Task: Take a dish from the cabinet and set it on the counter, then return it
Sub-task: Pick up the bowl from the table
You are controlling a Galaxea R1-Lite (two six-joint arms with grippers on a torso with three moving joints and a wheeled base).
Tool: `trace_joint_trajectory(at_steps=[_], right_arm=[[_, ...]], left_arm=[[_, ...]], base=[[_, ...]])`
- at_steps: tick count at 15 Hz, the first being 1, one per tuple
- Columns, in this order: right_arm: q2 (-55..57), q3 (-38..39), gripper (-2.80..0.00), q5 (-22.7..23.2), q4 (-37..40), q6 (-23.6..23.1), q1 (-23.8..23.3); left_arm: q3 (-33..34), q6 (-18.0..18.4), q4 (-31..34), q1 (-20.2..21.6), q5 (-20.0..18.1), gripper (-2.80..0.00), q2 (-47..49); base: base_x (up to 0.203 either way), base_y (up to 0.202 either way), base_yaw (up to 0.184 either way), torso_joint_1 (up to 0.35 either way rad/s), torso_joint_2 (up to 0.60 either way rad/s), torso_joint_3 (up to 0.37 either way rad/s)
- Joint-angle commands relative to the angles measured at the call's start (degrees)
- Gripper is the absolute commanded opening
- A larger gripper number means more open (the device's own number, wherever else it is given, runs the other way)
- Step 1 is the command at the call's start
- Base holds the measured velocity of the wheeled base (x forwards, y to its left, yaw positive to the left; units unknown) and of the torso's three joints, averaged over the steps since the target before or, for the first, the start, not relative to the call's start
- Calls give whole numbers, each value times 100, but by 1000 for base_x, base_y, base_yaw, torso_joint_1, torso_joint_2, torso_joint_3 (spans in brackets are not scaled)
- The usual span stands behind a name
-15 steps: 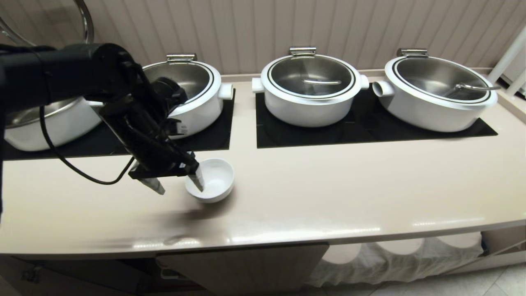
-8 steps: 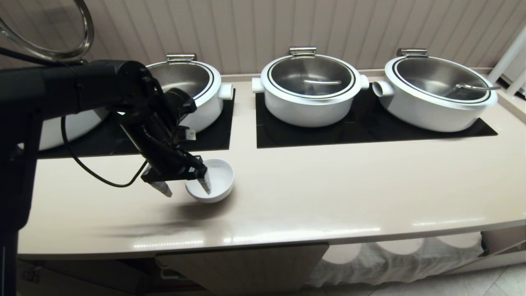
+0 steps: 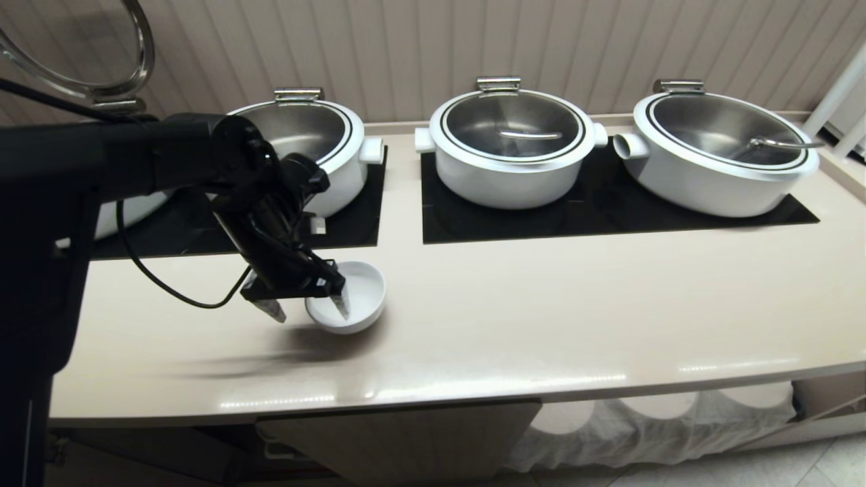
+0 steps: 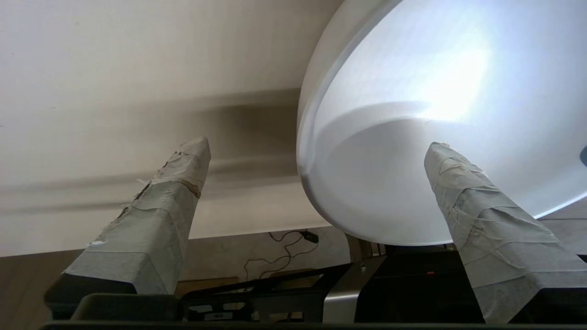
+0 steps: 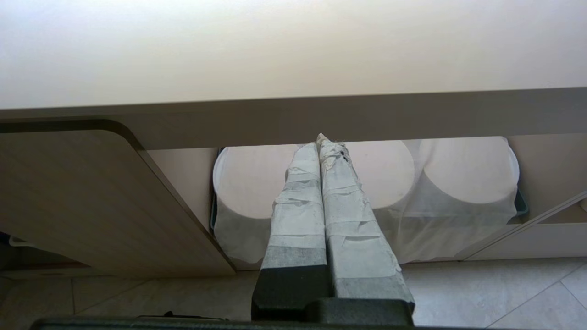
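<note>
The dish (image 3: 362, 294), a small white bowl, stands upright on the cream counter (image 3: 541, 318) in front of the left dark panel. My left gripper (image 3: 310, 312) is open and points down over the bowl's left rim. One taped finger hangs inside the bowl and the other outside, above the counter. In the left wrist view the dish (image 4: 412, 114) lies partly between the fingers of the left gripper (image 4: 318, 144), and neither pad presses it. My right gripper (image 5: 321, 140) is shut and empty, parked below the counter's edge. The cabinet door (image 3: 406, 439) stands open under the counter.
Four white pots (image 3: 514, 149) with steel lids sit on dark glossy panels (image 3: 595, 210) along the ribbed back wall. A raised glass lid (image 3: 128, 61) is at the far left. Cloth-draped round stacks (image 5: 458, 183) sit below the counter on the right.
My left arm has moved down and a little to the right, carrying the open gripper further over the bowl's rim. The bowl has stayed where it was.
</note>
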Motion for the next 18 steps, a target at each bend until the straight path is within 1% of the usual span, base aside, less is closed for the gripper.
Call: trace_joint_trajectory(at_steps=[1,3,6,8,10,13,18], right_arm=[[0,0,-280,1,0,-6,6],[0,0,-280,1,0,-2,0],[0,0,-280,1,0,-10,0],[0,0,-280,1,0,-3,0],[0,0,-280,1,0,-2,6],[0,0,-280,1,0,-9,0],[0,0,-280,1,0,-2,0]], left_arm=[[-1,-12,31,23,-5,0,28],[-1,-12,24,23,-5,0,26],[-1,-18,-221,39,4,0,9],[-2,-11,-259,85,4,0,8],[-1,4,-259,196,13,0,8],[-1,138,-259,374,4,0,-1],[-8,129,-259,317,-52,0,-18]], base=[[0,0,0,0,0,0],[0,0,0,0,0,0],[0,0,0,0,0,0],[0,0,0,0,0,0],[0,0,0,0,0,0],[0,0,0,0,0,0],[0,0,0,0,0,0]])
